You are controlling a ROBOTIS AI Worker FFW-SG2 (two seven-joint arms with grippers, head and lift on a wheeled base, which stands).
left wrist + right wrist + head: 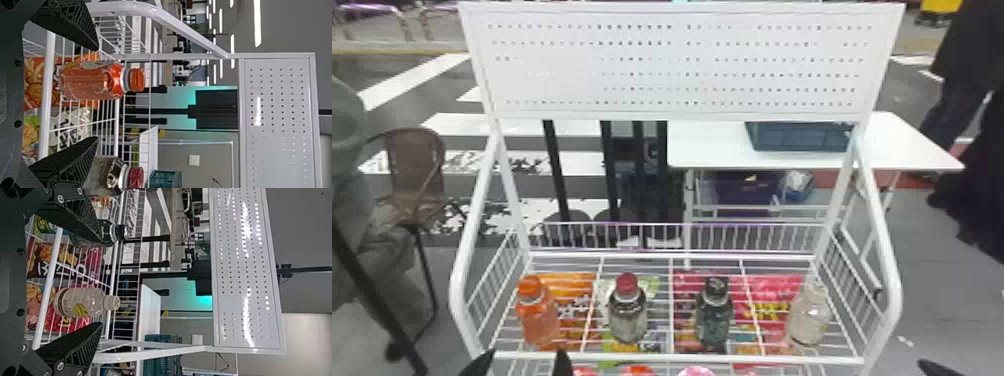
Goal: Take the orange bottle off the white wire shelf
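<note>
Orange bottle (538, 317) is standing at the white wire shelf's (642, 256) eight o'clock. We are facing it with the left end effector's (98, 93) fingers apart; the right end effector's (102, 283) are parting too. Closing off-centre, we are risking tipping it; drifting toward three o'clock, striking the red-capped bottle (627, 312); pulling low, catching the front rail (677, 357).

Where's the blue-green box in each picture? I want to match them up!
Head view: blue-green box, on the white table behind the wire shelf.
Left wrist view: box beyond the red-capped bottle, cut off by the picture's edge.
Right wrist view: box, partly behind the shelf's side bar.
Shared landmark: white panel with holes.
</note>
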